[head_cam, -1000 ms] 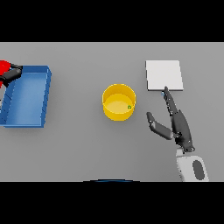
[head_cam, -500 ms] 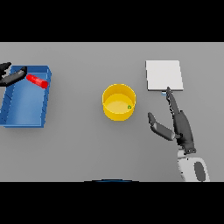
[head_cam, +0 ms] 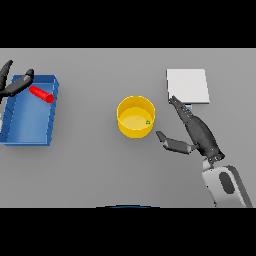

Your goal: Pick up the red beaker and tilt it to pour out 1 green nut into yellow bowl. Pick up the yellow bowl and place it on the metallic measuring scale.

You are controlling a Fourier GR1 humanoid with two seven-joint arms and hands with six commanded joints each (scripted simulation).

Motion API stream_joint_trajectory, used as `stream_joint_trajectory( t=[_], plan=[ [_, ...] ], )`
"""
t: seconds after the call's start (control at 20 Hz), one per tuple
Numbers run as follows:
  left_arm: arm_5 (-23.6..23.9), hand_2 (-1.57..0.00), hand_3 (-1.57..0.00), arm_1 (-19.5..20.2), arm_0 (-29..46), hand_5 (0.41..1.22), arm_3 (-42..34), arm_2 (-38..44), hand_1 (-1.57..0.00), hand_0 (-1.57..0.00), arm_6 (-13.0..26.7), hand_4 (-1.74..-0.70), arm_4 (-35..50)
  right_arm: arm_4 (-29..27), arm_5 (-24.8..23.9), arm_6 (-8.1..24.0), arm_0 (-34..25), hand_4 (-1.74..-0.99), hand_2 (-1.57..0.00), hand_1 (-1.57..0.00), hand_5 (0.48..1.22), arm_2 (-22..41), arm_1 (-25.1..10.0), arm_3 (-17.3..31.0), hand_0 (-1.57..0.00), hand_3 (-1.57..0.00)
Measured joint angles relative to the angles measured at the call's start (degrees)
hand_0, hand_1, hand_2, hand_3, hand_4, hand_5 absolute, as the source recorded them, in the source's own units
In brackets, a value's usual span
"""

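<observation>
Red beaker [head_cam: 41,93] now dropped into blue bin [head_cam: 30,131], left hand [head_cam: 15,85] spread and empty; right hand [head_cam: 192,131] splayed wide beside yellow bowl [head_cam: 135,117], nut [head_cam: 148,121] inside — bowl pickup next

Light falls evenly and fairly brightly across the grey table [head_cam: 100,170], with no glare or hot spots from edge to edge. Shadows are faint: only the inner walls of the yellow bowl [head_cam: 136,117] and the blue bin [head_cam: 30,111] at the table's left edge look slightly darker. Straight edges stay unbent toward the corners.
</observation>
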Motion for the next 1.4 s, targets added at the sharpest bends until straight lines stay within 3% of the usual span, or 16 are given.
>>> stream_joint_trajectory(
  t=[0.05, 0.2, 0.45, 0.85, 1.2, 1.4],
  plan=[
    [-0.1, -0.01, -0.01, 0.0, 0.1, 0.678, -0.5, -0.1, -0.01, -0.01, 0.5, -0.8, 0.1, 1.9, 1.0, 1.3, -2.3, -1.132, 0.0, 0.0, 0.631, 0.9, -1.3, 0.8, 0.0, 0.0],
    [0.6, 0.0, 0.0, -1.0, 0.1, 0.688, -0.8, -0.6, 0.0, 0.0, 1.6, -0.81, -0.2, 8.9, 4.3, 0.3, -8.4, -1.15, 0.0, 0.0, 0.63, 5.3, -5.9, 2.1, 0.0, 0.0],
    [-0.1, 0.0, 0.0, -0.2, 1.0, 0.689, -1.7, 0.0, 0.0, 0.0, 1.8, -0.81, 0.4, 16.1, 9.6, -4.1, -16.7, -1.164, 0.0, 0.0, 0.641, 12.5, -8.9, 6.9, 0.0, 0.0],
    [-1.2, 0.0, 0.0, 0.2, 0.6, 0.693, -1.3, 0.3, 0.0, 0.0, 1.8, -0.81, 1.0, 21.2, 14.8, -9.7, -27.2, -1.157, 0.0, 0.0, 0.652, 19.9, -8.4, 18.2, 0.0, 0.0],
    [-1.3, 0.0, 0.0, 0.2, 0.4, 0.706, 0.1, 0.1, 0.0, 0.0, 0.1, -0.8, 0.4, 23.8, 20.8, -8.5, -33.2, -1.177, 0.0, 0.0, 0.673, 24.7, -5.8, 25.1, 0.0, 0.0],
    [-1.6, 0.0, 0.0, 0.8, 0.5, 0.708, -0.1, 0.4, 0.0, 0.0, 0.1, -0.79, 0.5, 24.4, 21.2, -8.6, -35.0, -1.188, 0.0, 0.0, 0.693, 25.5, -4.8, 29.1, 0.0, -0.01]
  ],
)
